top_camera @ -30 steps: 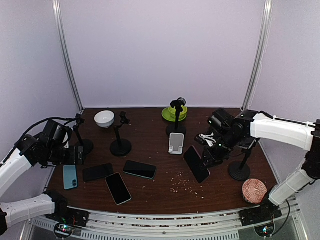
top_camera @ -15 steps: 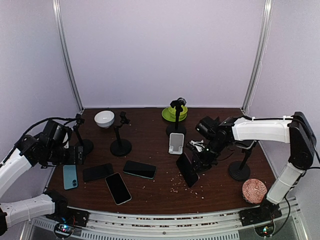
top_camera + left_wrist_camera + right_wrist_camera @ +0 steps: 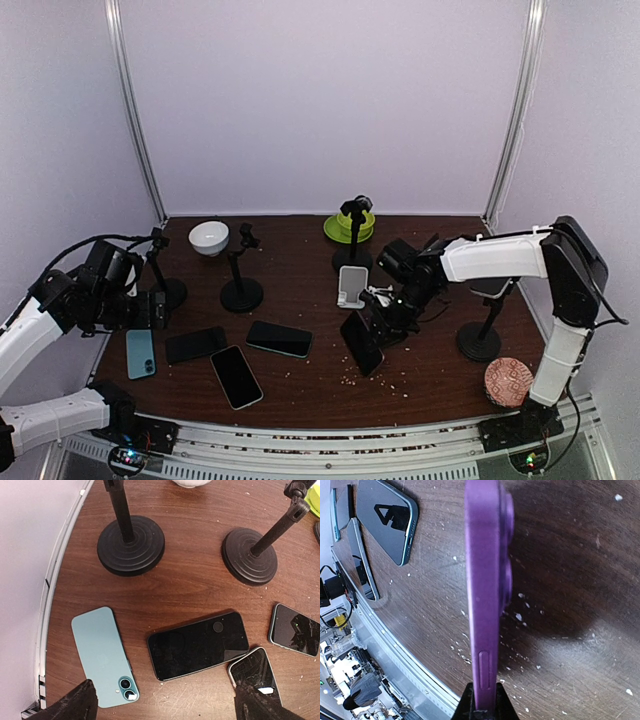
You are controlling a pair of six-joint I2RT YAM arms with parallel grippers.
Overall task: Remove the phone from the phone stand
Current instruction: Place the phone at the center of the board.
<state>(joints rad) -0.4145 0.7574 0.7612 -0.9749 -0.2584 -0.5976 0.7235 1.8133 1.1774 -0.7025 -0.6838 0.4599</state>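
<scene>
The table (image 3: 450, 385) carries several flat phones and black round-based stands. The right arm (image 3: 495, 257) reaches in from 3 o'clock toward the centre. The left arm (image 3: 40, 320) hangs at the 9 o'clock edge, well apart from the work. The white phone stand (image 3: 351, 287) sits near the centre with its cradle empty. The purple phone (image 3: 360, 343) is at 6 o'clock from the stand, near it but not touching. The right gripper (image 3: 390, 312) has its jaws pressed together on one long edge of this phone. In the top view the phone lies at 7 o'clock from the jaws, with its long axis running from 11 to 5 o'clock. In the right wrist view the phone (image 3: 482, 580) appears edge-on and extends straight out to 12 o'clock from the gripper (image 3: 481, 700). Whether the far end touches the wood cannot be determined. The left gripper (image 3: 165, 705) has its jaws spread wide, holding nothing, above a teal phone (image 3: 102, 655). Removal appears complete; the remaining step is likely lowering. The nearest flat phone (image 3: 279, 339) lies at 9 o'clock, so the lay-down area should be checked.
</scene>
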